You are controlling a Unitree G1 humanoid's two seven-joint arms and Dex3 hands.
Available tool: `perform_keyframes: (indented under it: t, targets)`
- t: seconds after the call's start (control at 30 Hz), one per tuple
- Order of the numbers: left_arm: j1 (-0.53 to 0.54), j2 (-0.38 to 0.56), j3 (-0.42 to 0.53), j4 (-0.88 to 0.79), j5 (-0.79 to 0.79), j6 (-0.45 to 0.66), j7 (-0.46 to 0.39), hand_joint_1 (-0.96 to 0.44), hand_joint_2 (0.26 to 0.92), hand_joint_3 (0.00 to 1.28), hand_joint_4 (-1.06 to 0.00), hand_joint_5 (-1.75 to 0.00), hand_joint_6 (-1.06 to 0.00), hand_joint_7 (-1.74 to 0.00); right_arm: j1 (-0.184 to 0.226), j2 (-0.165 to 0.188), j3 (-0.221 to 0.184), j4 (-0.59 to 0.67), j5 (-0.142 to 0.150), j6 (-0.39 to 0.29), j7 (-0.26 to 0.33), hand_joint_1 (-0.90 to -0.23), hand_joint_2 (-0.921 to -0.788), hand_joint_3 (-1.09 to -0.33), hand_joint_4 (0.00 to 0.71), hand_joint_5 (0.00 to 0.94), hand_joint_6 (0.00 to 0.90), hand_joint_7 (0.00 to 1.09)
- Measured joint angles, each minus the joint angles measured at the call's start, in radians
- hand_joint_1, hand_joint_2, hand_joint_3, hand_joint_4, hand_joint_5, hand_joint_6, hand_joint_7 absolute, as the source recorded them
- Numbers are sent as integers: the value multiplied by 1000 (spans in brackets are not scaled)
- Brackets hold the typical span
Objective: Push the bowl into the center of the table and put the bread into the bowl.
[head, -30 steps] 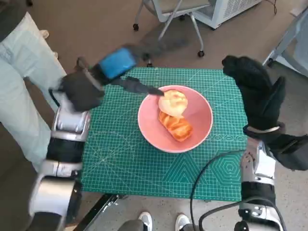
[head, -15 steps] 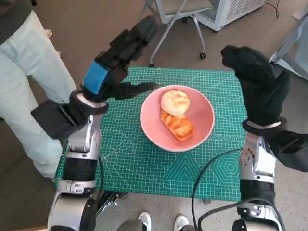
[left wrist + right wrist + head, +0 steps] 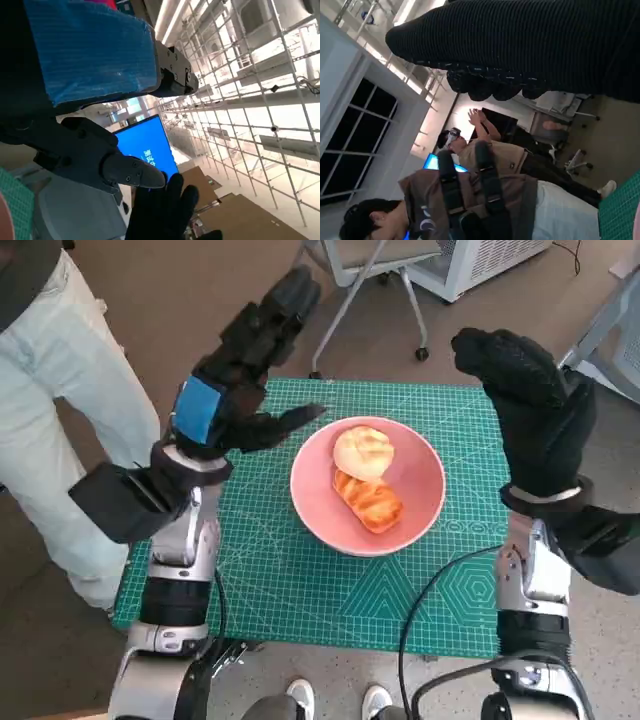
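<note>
2 hands, left hand (image 3: 232, 390) and right hand (image 3: 530, 410), hover spread wide and empty beside the bowl (image 3: 367, 485).

Pink bowl (image 3: 367, 486): at the middle of the table (image 3: 250, 570), which is covered by a green gridded mat.
Bread (image 3: 362, 452): a round pale bun, in the bowl toward the far edge, touching a browner striped pastry (image 3: 368, 501) just nearer.
Left hand (image 3: 235, 380): raised by the table's far left corner, fingers spread, holding nothing.
Right hand (image 3: 530, 410): raised at the far right corner, empty.
Person's pale trouser leg (image 3: 60, 410): left of the table.
Wheeled chair base (image 3: 365, 285): beyond the far edge.
</note>
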Motion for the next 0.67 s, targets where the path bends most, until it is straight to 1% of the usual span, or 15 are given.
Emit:
perform_keyframes:
  t: [0.2, 0.5, 0.53, 0.6, 0.67]
  targets:
    - [16, 0, -5, -8, -5, -1, -14, -546, 921, 213, -173, -2, -270, -50, 0, 0, 1, -21, 0, 16, -4, -652, -921, -755, 216, 2, 78, 555]
    - [23, -5, -11, -15, -9, -32, -32, -531, 921, 245, -172, -1, -251, -73, 1, -1, 2, -55, -2, 35, -14, -647, -921, -750, 217, 3, 74, 561]
    - [23, -6, -11, -15, -10, -34, -33, -529, 921, 249, -172, -1, -179, -213, 1, -1, 3, -58, -2, 36, -15, -648, -921, -749, 218, 3, 74, 561]
    - [24, -6, -12, -17, -11, -35, -34, -528, 921, 251, -172, -1, -91, -392, 2, -2, 3, -66, -2, 40, -17, -649, -921, -747, 218, 3, 73, 562]
    - [25, -7, -12, -19, -13, -36, -37, -527, 921, 252, -172, -1, -37, -504, 2, -3, 2, -72, -2, 44, -19, -649, -921, -744, 218, 3, 73, 561]
